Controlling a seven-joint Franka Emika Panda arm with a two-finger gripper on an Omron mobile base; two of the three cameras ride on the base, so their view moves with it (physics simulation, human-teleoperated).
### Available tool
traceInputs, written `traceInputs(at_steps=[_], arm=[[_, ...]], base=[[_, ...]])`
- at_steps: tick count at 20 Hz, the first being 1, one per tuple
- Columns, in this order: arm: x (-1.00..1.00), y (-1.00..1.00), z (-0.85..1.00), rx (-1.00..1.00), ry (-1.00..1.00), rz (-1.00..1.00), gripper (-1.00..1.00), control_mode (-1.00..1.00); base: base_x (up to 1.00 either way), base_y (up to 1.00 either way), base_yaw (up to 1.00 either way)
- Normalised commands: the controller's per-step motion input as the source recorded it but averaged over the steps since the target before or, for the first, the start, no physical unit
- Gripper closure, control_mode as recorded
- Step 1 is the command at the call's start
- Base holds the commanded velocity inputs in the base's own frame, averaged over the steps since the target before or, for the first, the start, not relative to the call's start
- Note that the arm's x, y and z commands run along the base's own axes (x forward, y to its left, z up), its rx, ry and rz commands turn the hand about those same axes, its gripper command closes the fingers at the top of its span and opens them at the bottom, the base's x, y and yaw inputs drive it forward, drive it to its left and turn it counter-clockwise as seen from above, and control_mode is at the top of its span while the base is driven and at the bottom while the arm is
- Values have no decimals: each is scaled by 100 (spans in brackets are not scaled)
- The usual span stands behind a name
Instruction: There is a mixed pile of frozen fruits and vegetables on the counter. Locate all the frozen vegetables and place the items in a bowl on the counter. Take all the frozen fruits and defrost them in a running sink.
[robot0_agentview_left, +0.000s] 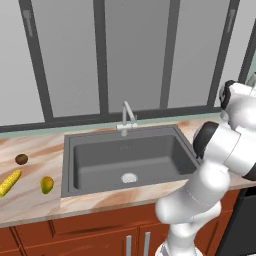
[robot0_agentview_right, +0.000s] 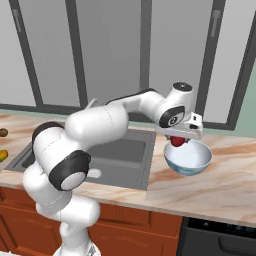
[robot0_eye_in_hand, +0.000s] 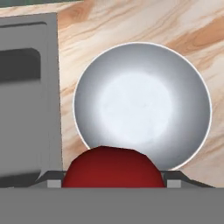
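Above the bowl (robot0_agentview_right: 189, 159), the fingers (robot0_agentview_right: 178, 139) are clamped on the red ball (robot0_agentview_right: 177, 141).

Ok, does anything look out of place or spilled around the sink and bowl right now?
Nothing stands out. The bowl sits upright on the counter, with the pincer holding the red ball over it. The sink is dry. The cob, brown ball and oval lie apart left of it.

Even, bright rendered light, soft shadows, a pale sheen inside the bowl (robot0_eye_in_hand: 142, 105).
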Motion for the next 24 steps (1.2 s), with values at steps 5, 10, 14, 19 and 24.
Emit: traceInputs(at_steps=[5, 10, 14, 19, 24], arm=[[39, -31, -12, 0, 7, 6, 100, -100], [8, -24, -33, 0, 17, 2, 100, -100], [0, 0, -33, 0, 9, 2, 100, -100], [0, 10, -47, 1, 5, 6, 100, -100], [0, 6, -46, 1, 7, 5, 100, -100]], base=[[0, 0, 0], [0, 0, 0], [0, 0, 0], [0, 0, 0], [0, 0, 0]])
